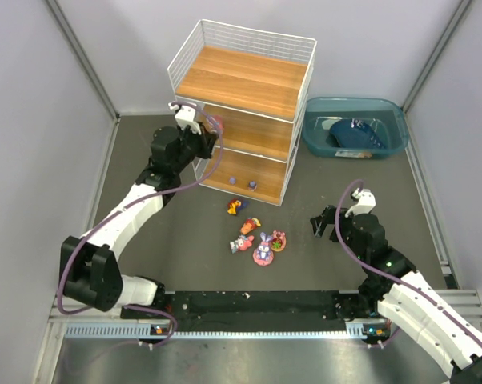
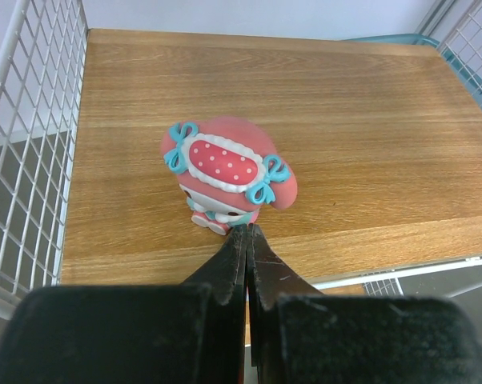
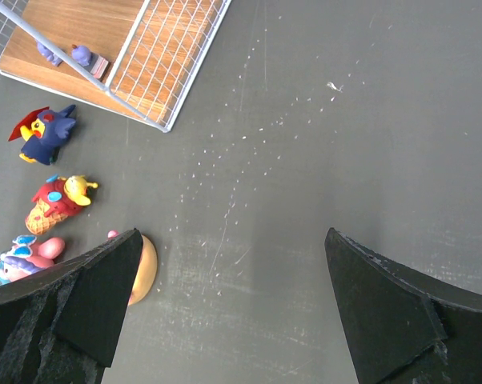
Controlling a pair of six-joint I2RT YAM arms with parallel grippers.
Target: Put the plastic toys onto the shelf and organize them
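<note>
Top view: the shelf (image 1: pixel 243 80) stands at upper centre on the table (image 1: pixel 385 200); the left gripper (image 1: pixel 199 128) is at the shelf's left edge, about level with the middle tier, its jaws unclear from here; the right gripper (image 1: pixel 327 224) hangs right of centre, open and empty; five toys (image 1: pixel 263 250) lie clustered at centre, below the shelf; two purple figures (image 1: pixel 252 184) sit on the bottom tier; a teal bin (image 1: pixel 353 102) is at upper right.

Left wrist view: the left fingers (image 2: pixel 233 268) are pressed together, gripping nothing; a pink toy (image 2: pixel 225 172) with a dotted red cap stands upright on a wooden tier, just above the tips; I cannot tell whether they touch.

Right wrist view: the right fingers (image 3: pixel 97 296) are spread wide at the bottom corners, nothing between them; a blue bird (image 3: pixel 45 132), a red-yellow toy (image 3: pixel 57 200) and a pink bunny (image 3: pixel 33 252) lie along the left edge; the shelf corner fills the upper left.
</note>
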